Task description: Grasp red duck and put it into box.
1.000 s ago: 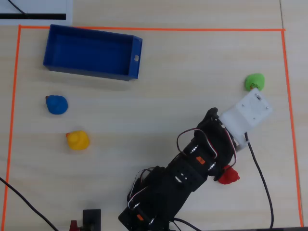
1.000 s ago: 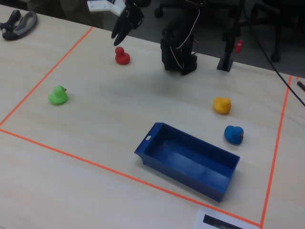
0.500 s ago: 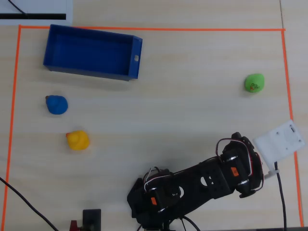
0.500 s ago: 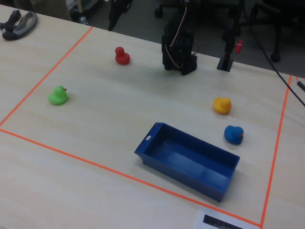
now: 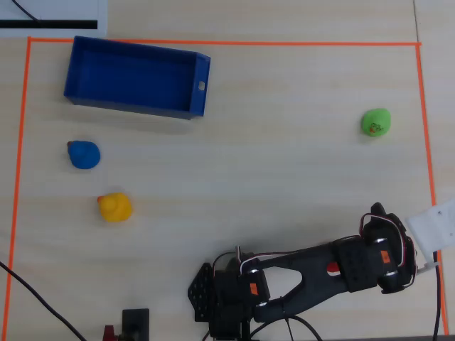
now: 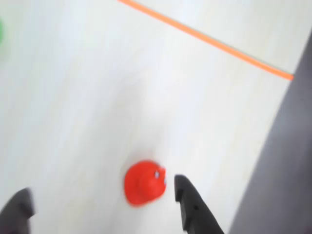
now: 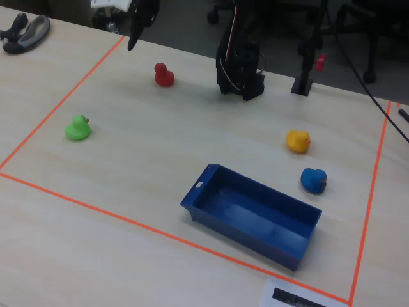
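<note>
My tool [image 6: 102, 204] has swung away from above the red duck [image 7: 163, 75] toward the orange tape line [image 7: 77, 86] beyond it, and in the fixed view it now hangs in the air past the duck on the side away from my base. In the wrist view its two dark tips stand apart with nothing between them, and the red duck [image 6: 144, 182] lies on the table [image 7: 160, 147] just beside the right tip. In the overhead view my arm covers most of the duck, leaving only a red sliver [image 5: 332, 268]. The duck itself has not shifted. The box [image 7: 252, 215] sits well apart from the duck, across the table, with nothing in it. I judge that the grasp is not yet made: I have overshot and need to come back over the duck before lowering.
</note>
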Motion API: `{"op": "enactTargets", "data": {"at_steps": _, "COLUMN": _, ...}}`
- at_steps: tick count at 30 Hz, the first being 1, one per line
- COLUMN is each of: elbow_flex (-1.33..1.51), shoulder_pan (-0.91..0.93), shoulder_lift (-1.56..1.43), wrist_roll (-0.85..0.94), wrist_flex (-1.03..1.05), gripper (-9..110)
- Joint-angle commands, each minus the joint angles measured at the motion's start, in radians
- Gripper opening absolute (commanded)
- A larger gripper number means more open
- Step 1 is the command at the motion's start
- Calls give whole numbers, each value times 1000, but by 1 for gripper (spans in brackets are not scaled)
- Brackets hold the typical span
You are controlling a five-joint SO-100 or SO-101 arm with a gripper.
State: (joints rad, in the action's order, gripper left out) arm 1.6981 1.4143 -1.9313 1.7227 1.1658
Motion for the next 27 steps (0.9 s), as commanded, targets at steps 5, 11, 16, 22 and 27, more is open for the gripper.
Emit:
{"op": "enactTargets", "data": {"at_steps": 5, "elbow_flex": 67, "shoulder_pan": 5, "shoulder_lift": 71, "wrist_roll": 0, "wrist_flex": -138, "gripper": 41}}
{"op": "enactTargets", "data": {"at_steps": 11, "elbow_flex": 110, "shoulder_pan": 20, "shoulder_lift": 130, "wrist_roll": 0, "wrist_flex": -216, "gripper": 41}}
{"op": "enactTargets", "data": {"at_steps": 16, "elbow_flex": 140, "shoulder_pan": 64, "shoulder_lift": 178, "wrist_roll": 28, "wrist_flex": -275, "gripper": 41}}
{"op": "enactTargets", "data": {"at_steps": 22, "elbow_flex": 158, "shoulder_pan": 143, "shoulder_lift": 225, "wrist_roll": 63, "wrist_flex": -341, "gripper": 41}}
{"op": "enactTargets", "data": {"at_steps": 27, "elbow_flex": 310, "shoulder_pan": 195, "shoulder_lift": 221, "wrist_roll": 133, "wrist_flex": -463, "gripper": 41}}
